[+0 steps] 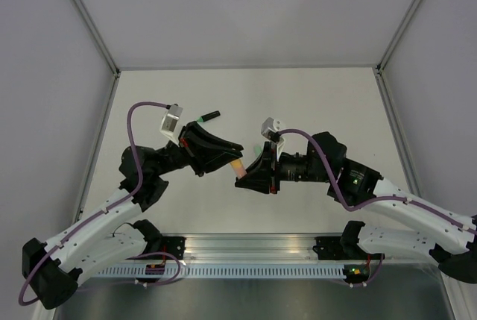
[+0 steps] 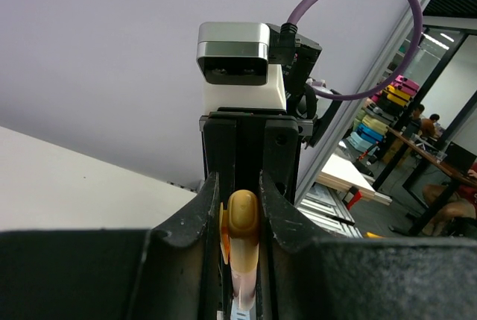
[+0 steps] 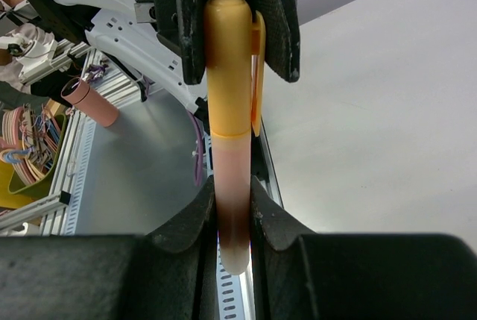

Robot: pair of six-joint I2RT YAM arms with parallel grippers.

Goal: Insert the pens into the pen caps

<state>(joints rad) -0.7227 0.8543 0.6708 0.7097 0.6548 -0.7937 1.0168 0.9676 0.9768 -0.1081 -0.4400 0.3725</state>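
Observation:
The orange pen (image 1: 238, 165) hangs in the air between my two grippers, above the middle of the table. My left gripper (image 1: 238, 154) is shut on its orange cap (image 2: 243, 218). My right gripper (image 1: 242, 177) is shut on its pale pink barrel (image 3: 232, 208). In the right wrist view the orange cap (image 3: 229, 66) sits over the barrel's end, held between the left gripper's fingers (image 3: 274, 22). A black-barrelled pen with a green end (image 1: 209, 116) lies on the table behind the left gripper. A small green piece (image 1: 254, 148) shows just behind the right gripper; I cannot tell what it is.
White walls close the table on the left, back and right. An aluminium rail (image 1: 253, 245) runs along the near edge between the arm bases. Purple cables (image 1: 138, 115) loop over both wrists.

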